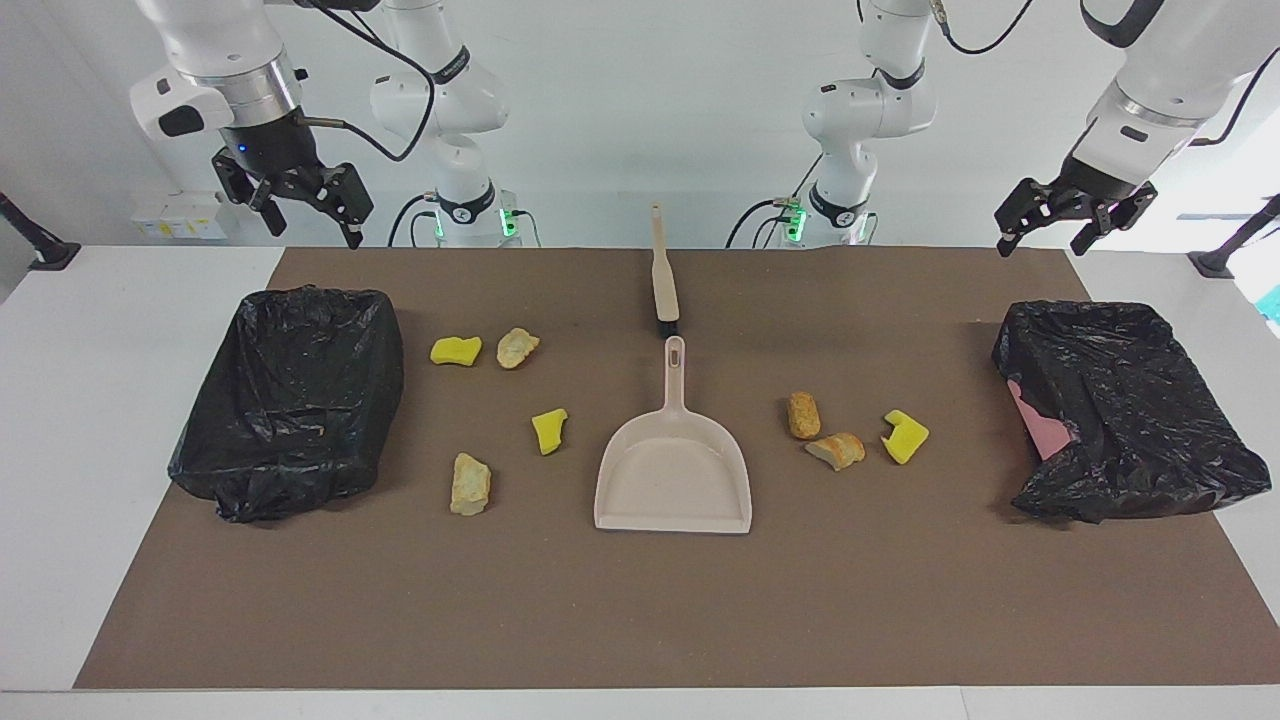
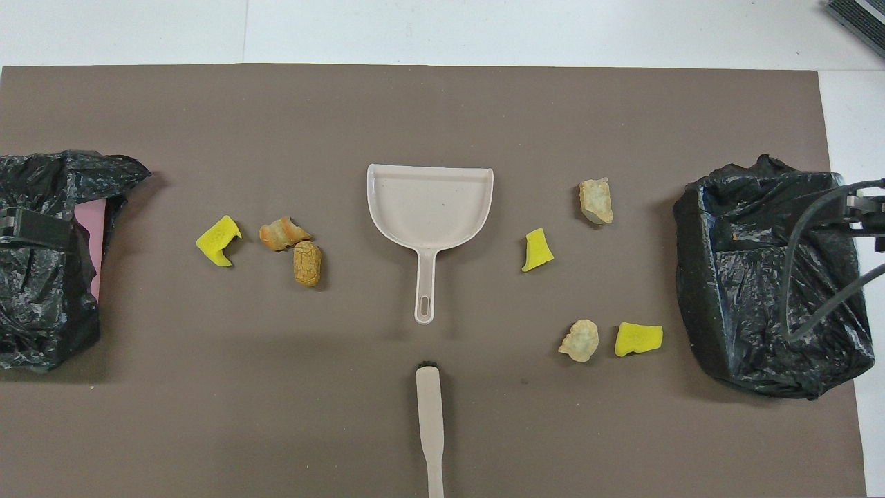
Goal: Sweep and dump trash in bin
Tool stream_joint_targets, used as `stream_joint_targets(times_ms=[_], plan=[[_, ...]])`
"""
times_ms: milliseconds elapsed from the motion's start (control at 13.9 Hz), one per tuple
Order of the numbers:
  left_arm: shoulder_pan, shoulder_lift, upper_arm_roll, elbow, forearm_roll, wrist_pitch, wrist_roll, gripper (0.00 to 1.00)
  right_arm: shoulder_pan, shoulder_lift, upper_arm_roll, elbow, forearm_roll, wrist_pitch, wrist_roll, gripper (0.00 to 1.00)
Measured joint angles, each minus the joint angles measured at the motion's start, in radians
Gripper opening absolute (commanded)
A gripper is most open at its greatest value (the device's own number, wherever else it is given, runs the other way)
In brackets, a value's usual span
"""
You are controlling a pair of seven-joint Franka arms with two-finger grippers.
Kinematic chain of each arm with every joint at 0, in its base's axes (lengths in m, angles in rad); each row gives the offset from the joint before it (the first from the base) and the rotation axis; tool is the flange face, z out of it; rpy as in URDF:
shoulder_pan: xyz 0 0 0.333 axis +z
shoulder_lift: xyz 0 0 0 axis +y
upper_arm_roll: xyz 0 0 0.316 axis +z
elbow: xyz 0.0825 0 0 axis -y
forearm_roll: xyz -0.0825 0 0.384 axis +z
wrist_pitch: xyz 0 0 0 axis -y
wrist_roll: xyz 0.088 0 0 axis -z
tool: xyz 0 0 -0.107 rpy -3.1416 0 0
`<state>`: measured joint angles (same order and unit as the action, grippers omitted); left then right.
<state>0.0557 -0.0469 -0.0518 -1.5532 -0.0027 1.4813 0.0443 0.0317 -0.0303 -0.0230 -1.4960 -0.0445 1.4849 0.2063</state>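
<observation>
Centrally, dustpan and brush apparently split the trash.

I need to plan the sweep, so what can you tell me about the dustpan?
The dustpan is beige, plastic-looking, one piece: a shallow empty tray with raised walls, an open lip and a slim handle with a hanging slot. It lies flat on the brown mat mid-table, handle toward the robots, pointing at the brush. Nothing touches it.
</observation>
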Motion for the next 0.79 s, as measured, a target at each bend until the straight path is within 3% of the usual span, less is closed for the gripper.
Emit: stream_joint_targets(times_ms=[791], plan=[[0.0,-0.005,0.0,-0.013,-0.001,-0.007,0.042,1.0,-0.009,0.0,-0.001,-0.003,0.0,0.0,0.0,1.0]])
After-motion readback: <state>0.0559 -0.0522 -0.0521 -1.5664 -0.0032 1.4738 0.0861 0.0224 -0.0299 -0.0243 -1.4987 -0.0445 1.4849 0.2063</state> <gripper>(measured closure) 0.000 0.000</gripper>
